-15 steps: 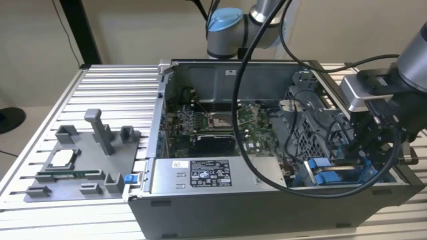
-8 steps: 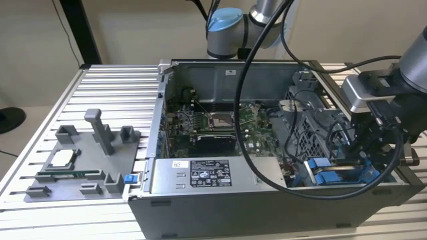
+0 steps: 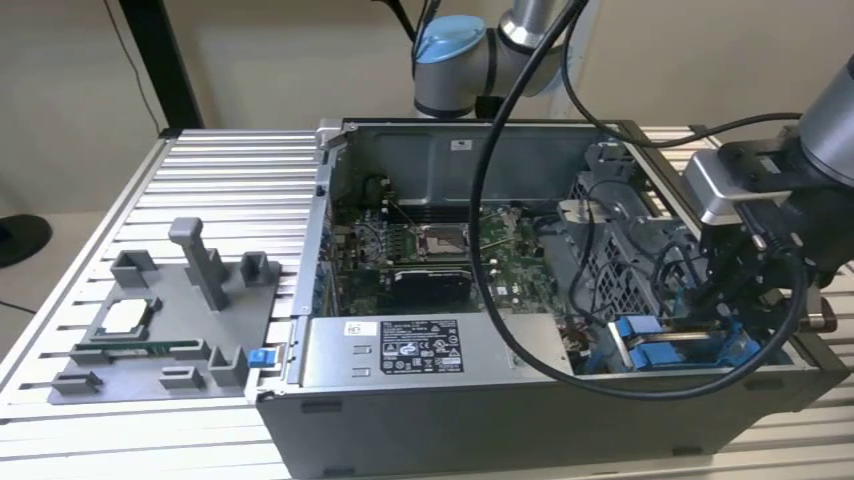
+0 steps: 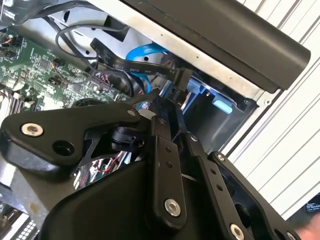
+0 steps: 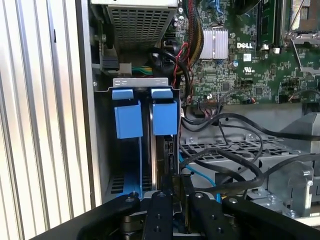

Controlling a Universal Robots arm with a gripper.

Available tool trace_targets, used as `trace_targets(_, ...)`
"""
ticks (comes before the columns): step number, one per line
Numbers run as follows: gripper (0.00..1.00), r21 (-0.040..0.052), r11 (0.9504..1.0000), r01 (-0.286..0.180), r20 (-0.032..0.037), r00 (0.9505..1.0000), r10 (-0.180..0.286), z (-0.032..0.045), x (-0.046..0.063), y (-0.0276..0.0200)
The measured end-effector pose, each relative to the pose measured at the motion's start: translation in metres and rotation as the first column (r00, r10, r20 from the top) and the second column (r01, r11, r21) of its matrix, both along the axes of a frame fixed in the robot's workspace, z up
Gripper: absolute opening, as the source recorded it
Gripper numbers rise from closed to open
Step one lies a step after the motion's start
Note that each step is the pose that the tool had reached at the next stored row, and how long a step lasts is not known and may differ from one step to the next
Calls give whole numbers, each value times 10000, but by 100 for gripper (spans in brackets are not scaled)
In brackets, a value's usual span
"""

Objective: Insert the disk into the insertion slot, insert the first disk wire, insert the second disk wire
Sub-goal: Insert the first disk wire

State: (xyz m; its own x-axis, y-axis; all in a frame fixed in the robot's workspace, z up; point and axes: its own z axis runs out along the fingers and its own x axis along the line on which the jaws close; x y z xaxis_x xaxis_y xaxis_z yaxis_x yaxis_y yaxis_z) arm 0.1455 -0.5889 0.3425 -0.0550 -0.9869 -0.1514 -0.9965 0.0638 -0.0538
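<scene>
While the arm leans over the open computer case, the gripper hangs low at the insertion slot, in the case's near corner on the exterior view's right. Its fingers are pinched narrow, with a black wire connector right at the tips. The disk stands on edge inside the slot, under its blue tab.

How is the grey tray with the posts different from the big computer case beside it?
The fixture tray is low, flat, light grey plastic with upright posts; the computer case is a big metal box, open on top. The tray carries a few small parts; the case holds a green circuit board. The gripper is inside the case, not at the tray. Both rest on the slatted table.
</scene>
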Motion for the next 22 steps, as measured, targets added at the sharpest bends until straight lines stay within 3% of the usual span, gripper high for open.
trace_targets(22, 0, -6, 10000, 8, -3, 10000, -8, -51, 23, 1)
